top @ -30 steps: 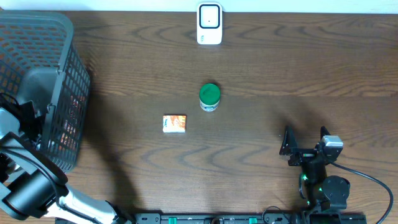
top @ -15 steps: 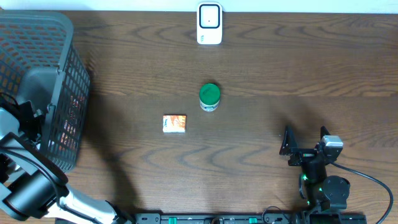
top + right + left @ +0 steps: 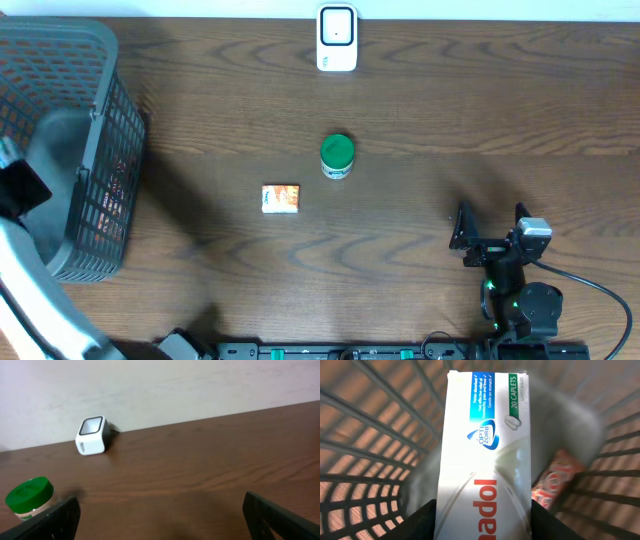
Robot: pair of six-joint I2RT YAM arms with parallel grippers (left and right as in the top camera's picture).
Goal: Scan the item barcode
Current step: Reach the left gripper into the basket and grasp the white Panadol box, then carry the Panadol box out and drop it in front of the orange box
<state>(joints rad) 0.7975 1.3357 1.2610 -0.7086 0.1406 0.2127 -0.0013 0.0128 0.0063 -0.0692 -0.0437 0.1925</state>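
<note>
One caplet box point(image 3: 485, 455) gripped in left claw point(image 3: 483, 521); long axis points straight outward.

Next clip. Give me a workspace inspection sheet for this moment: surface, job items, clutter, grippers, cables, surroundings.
Surface: dark wood table, matte, grain visible.
Job's things: white scanner at the far edge; white caplet box inside the grey mesh basket at the left end.
Clutter: green-lidded jar and small orange box mid-table, apart; orange-red packet in the basket.
Grippers: left gripper closed on the white caplet box; right gripper open, holding nothing, near the front edge.
Cables: black cable loops beside the right arm's base.
Surroundings: pale wall behind the table.
</note>
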